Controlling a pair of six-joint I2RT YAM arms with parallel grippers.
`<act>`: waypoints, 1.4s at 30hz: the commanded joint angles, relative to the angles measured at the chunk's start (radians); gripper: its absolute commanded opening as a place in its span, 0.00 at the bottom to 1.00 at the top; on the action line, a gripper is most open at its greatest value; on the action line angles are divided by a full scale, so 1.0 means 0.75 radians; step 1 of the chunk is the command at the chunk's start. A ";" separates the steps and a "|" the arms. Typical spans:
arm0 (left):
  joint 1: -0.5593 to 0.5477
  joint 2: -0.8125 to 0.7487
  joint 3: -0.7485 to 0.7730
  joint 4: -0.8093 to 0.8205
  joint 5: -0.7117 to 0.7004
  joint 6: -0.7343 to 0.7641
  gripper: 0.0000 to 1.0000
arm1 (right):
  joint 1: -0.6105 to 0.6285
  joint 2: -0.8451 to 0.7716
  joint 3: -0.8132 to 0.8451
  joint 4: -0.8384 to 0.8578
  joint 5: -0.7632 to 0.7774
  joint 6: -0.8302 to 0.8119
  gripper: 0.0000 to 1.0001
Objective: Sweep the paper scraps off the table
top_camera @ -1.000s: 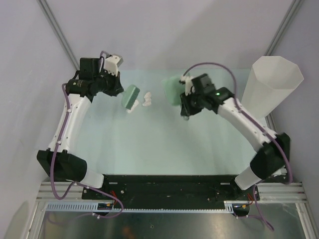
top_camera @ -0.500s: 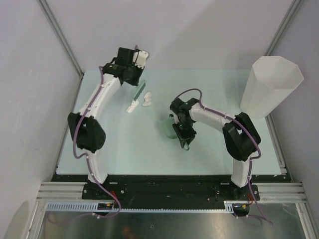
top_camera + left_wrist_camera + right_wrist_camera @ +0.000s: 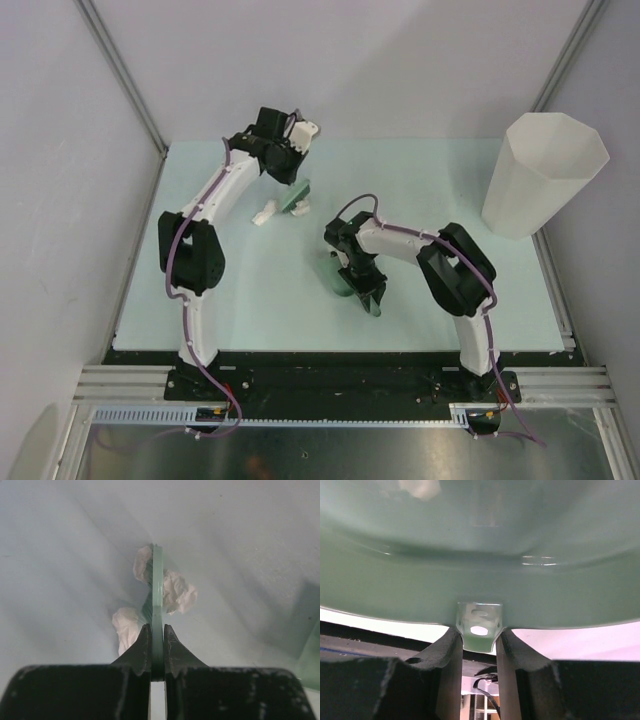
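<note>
Both arms have folded inward: my left pincer (image 3: 157, 631) clamps the green brush (image 3: 158, 582) among the paper scraps (image 3: 178, 593) toward eleven o'clock on the table (image 3: 250, 300); my right pincer (image 3: 479, 632) grips the dustpan (image 3: 480, 575) by its handle.

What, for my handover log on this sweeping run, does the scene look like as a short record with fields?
left tool: shut on flat green sweeper, seen edge-on from the wrist
right tool: shut on green dustpan, by its handle tab
paper scraps: three seen, on the table, close on both sides of the sweeper
dustpan position: near the table's middle, apart from the scraps
white bin: upright, far right corner
sweep status: visible scraps lie outside the dustpan
</note>
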 commanded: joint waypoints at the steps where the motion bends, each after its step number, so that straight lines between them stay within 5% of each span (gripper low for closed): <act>1: -0.010 -0.085 -0.040 0.029 0.090 0.038 0.00 | 0.028 0.028 0.028 0.046 0.148 0.000 0.27; 9: -0.010 -0.073 -0.032 0.027 0.113 0.042 0.00 | 0.128 -0.158 -0.009 0.140 0.379 0.045 0.56; 10: -0.008 -0.073 -0.032 0.027 0.121 0.047 0.00 | 0.136 -0.184 -0.019 0.156 0.387 0.047 0.78; 11: -0.010 -0.069 -0.032 0.027 0.121 0.043 0.00 | 0.142 -0.241 -0.039 0.175 0.399 0.047 0.85; 17: -0.010 -0.065 -0.042 0.027 0.149 0.045 0.00 | 0.171 -0.499 -0.236 0.395 0.490 0.072 0.87; 22: -0.010 -0.065 -0.056 0.027 0.174 0.053 0.00 | 0.197 -1.021 -0.708 0.894 0.492 0.123 0.91; 24: -0.010 -0.061 -0.058 0.027 0.178 0.057 0.00 | 0.212 -1.221 -0.865 1.122 0.435 0.137 1.00; 28: -0.010 -0.065 -0.062 0.027 0.188 0.057 0.00 | 0.218 -1.371 -1.137 1.283 0.369 0.101 0.98; 42: -0.010 -0.079 -0.077 0.027 0.193 0.057 0.00 | 0.224 -1.126 -1.236 1.515 0.365 -0.012 0.77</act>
